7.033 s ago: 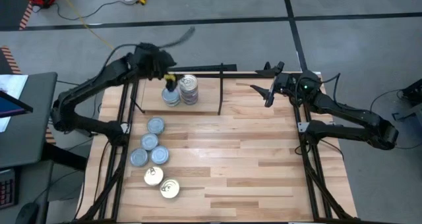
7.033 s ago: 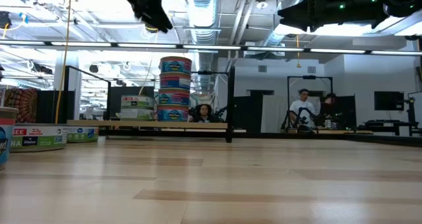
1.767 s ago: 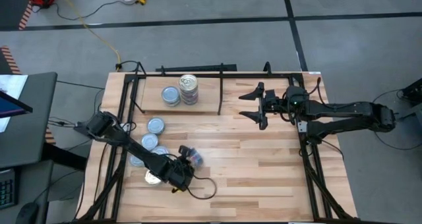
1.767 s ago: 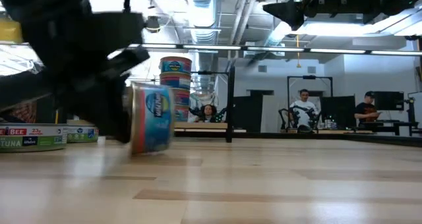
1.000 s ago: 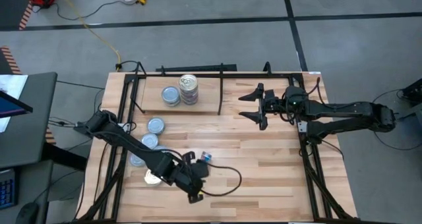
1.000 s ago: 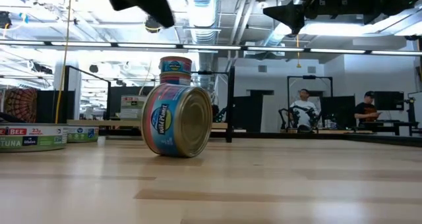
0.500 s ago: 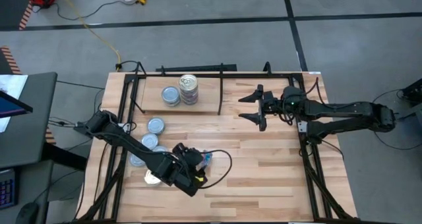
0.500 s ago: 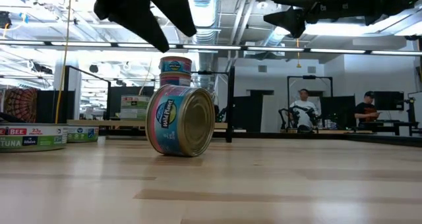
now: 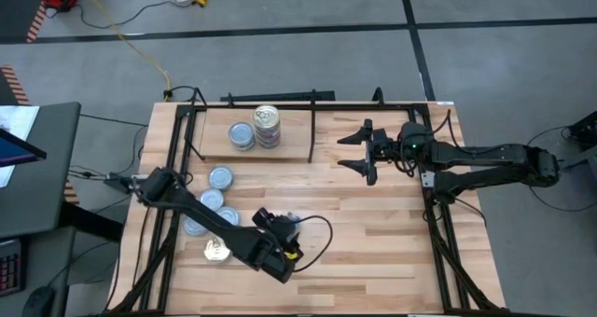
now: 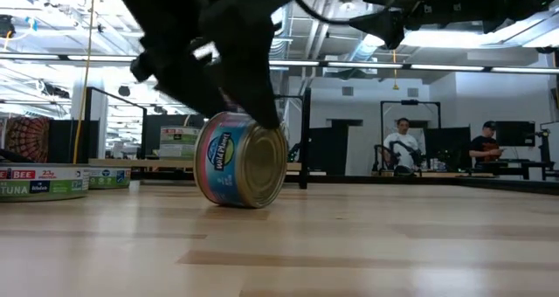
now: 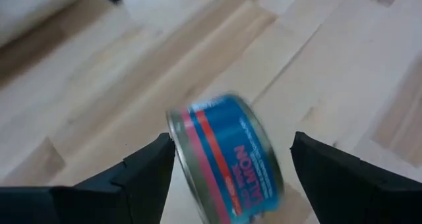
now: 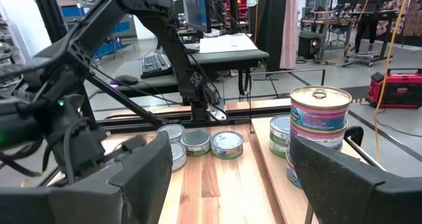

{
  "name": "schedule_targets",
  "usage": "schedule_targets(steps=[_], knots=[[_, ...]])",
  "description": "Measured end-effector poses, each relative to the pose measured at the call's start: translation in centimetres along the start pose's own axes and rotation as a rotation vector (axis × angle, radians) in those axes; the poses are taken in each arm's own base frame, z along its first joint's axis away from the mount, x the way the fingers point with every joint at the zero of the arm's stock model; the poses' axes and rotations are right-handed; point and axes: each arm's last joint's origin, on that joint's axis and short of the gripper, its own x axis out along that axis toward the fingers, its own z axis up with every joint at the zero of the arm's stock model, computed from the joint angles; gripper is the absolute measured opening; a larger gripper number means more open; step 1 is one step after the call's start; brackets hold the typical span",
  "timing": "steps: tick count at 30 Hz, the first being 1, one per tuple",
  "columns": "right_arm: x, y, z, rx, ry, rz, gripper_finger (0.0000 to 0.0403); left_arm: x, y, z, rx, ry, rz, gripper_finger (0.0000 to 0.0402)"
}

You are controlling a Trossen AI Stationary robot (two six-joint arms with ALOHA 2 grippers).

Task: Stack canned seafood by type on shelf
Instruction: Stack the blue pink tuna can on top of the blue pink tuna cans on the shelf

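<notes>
The left gripper (image 9: 285,241) has come lower and closer to the front-centre of the desk (image 9: 373,242) than half a second ago; in the low view its dark fingers (image 10: 249,87) now reach down over the top of the loose tin (image 10: 242,160), where before they hung clear above it. That tin lies on its side, on its rim, with its gold end facing the low camera and its blue-and-red label around the wall, much where it was a moment ago. In the left wrist view the tin (image 11: 227,158) sits between the two spread fingers, with a gap showing on either side; whether a finger touches it cannot be told, as the tin is blurred there.

The right gripper (image 9: 359,149) hovers as before, jaws apart and holding nothing, above the desk just right of the shelf (image 9: 280,157).

On the shelf's left part stand a tall stack of tins (image 9: 267,126) and, just beside it, a lower stack (image 9: 242,136). On the desk near the left edge lie several blue-grey-topped tins (image 9: 220,178) and one gold-topped tin (image 9: 216,251); the left arm crosses this group and hides part of it, so the count is unsure.

From above, the loose tin shows only as a sliver of blue at the gripper's tip. In the low view two people (image 10: 403,144) sit far behind the desk.
</notes>
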Motion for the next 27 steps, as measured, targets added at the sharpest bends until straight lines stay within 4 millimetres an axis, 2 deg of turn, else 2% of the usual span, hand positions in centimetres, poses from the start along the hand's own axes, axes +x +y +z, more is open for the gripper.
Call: schedule_targets(steps=[6, 12, 16, 20, 24, 27], knots=[[0.0, 0.0, 0.0, 0.001, 0.000, 0.000, 0.0331, 1.0, -0.2, -1.1, -0.007, 0.037, 0.019, 0.0294], [0.0, 0.0, 0.0, 0.000, -0.002, 0.000, 0.0331, 1.5, 0.0, -1.2, 0.084, 0.052, 0.039, 0.0290], [0.0, 0.0, 0.0, 0.000, -0.002, 0.000, 0.0331, 1.6, 0.2, -1.2, 0.154, 0.060, 0.051, 0.0254], [0.0, 0.0, 0.0, 0.000, -0.003, 0.000, 0.0331, 1.6, 0.2, -1.1, 0.221, 0.069, 0.051, 0.0190], [0.0, 0.0, 0.0, 0.000, -0.003, 0.000, 0.0331, 1.1, 0.7, -0.9, 0.302, 0.104, 0.056, 0.0186], [0.0, 0.0, 0.0, 0.000, -0.002, 0.000, 0.0331, -0.2, 1.8, 0.2, 0.347, 0.117, 0.078, 0.0186]])
